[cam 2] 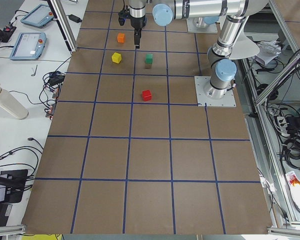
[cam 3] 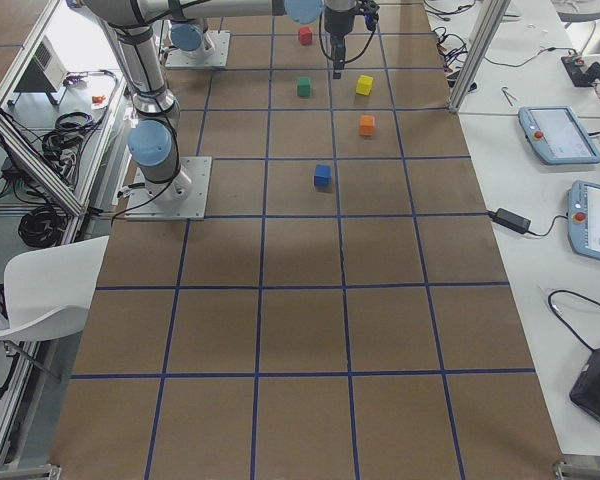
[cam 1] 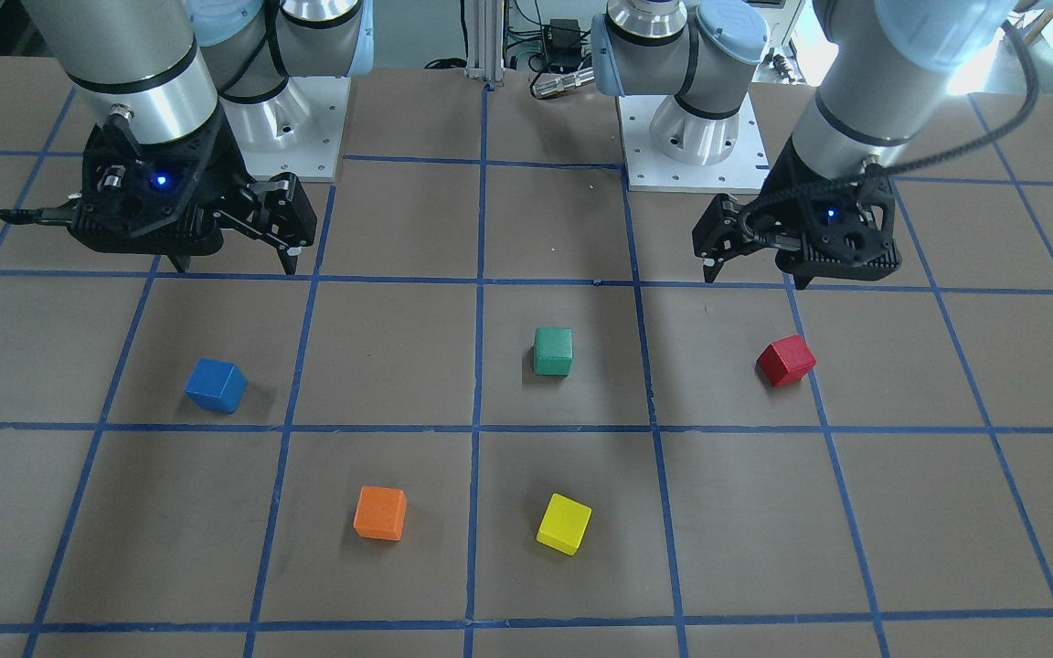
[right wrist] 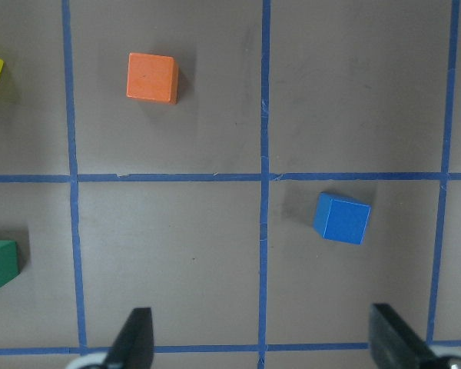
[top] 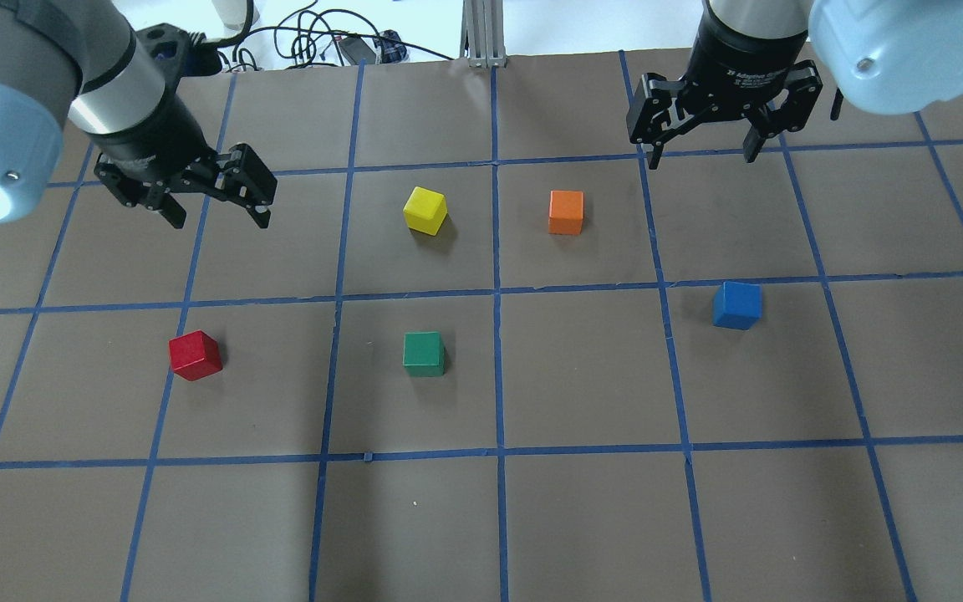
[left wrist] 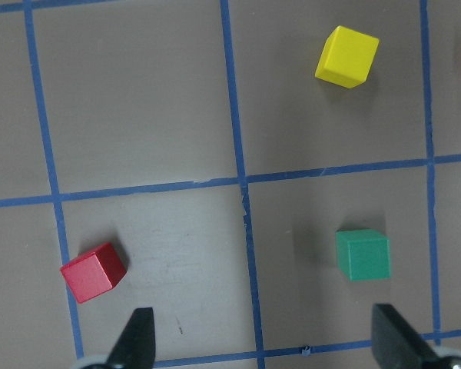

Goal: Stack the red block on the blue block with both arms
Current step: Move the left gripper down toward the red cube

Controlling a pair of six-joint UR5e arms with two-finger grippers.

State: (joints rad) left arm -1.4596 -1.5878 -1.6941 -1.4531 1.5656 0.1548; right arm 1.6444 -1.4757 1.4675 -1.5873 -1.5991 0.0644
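Observation:
The red block lies on the brown table on my left side; it also shows in the front view and in the left wrist view. My left gripper hangs open and empty above the table, beyond the red block, and is apart from it. The blue block lies on my right side, also seen in the front view and in the right wrist view. My right gripper hangs open and empty beyond the blue block, apart from it.
A green block, a yellow block and an orange block lie between the two task blocks. Blue tape lines grid the table. The arm bases stand at the robot's edge.

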